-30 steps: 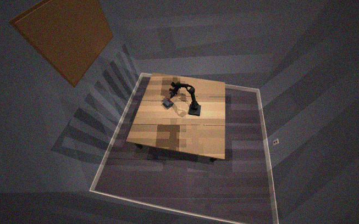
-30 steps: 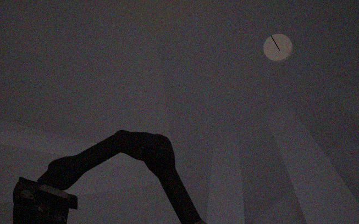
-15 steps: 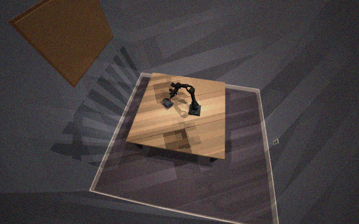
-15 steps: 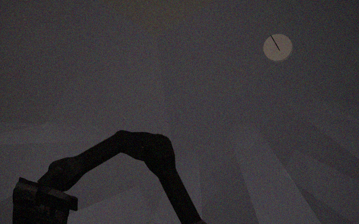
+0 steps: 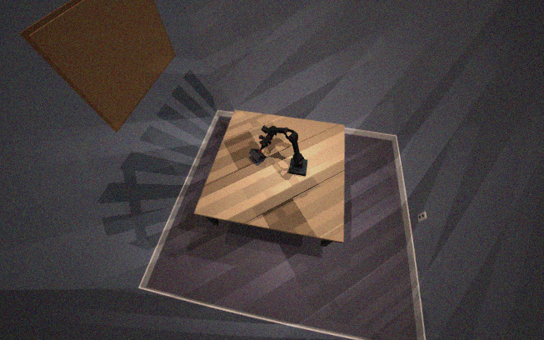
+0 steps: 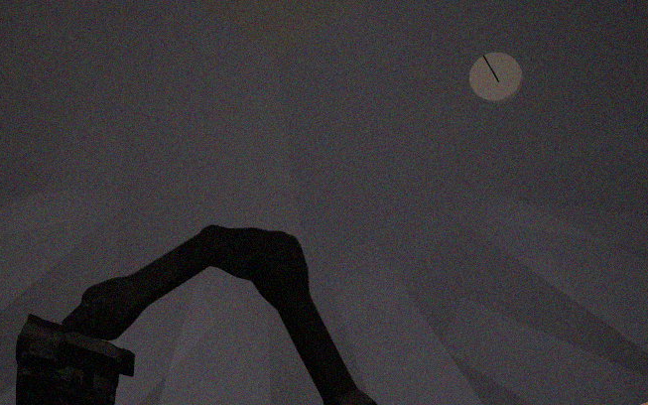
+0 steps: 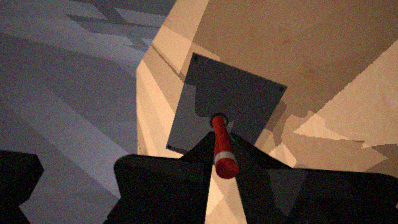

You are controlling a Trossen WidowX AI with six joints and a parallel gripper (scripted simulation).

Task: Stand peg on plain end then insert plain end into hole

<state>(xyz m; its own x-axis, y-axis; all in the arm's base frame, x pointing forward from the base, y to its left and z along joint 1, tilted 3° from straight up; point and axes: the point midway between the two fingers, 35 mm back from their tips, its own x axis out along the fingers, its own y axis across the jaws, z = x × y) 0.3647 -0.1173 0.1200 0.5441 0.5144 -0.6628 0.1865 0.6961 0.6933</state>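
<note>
The red peg (image 7: 220, 135) is between the fingers of my gripper (image 7: 221, 136) (image 5: 261, 148), which is shut on it. Its white-banded end is toward the wrist camera and its plain end points at the dark sloped panel (image 7: 245, 92) (image 5: 257, 157). In the wrist view the plain end overlaps the hole (image 7: 226, 118), with the dark rim showing around it. How far the plain end is inside the hole, if at all, cannot be told. In the exterior view the arm shows, but the fingertips, peg and panel are out of view.
The wooden table (image 5: 232, 198) (image 7: 320, 45) bears the panel and the arm's base (image 5: 297, 167). The table's edge lies beyond the panel's left side in the wrist view. Shadows fall over the panel and table.
</note>
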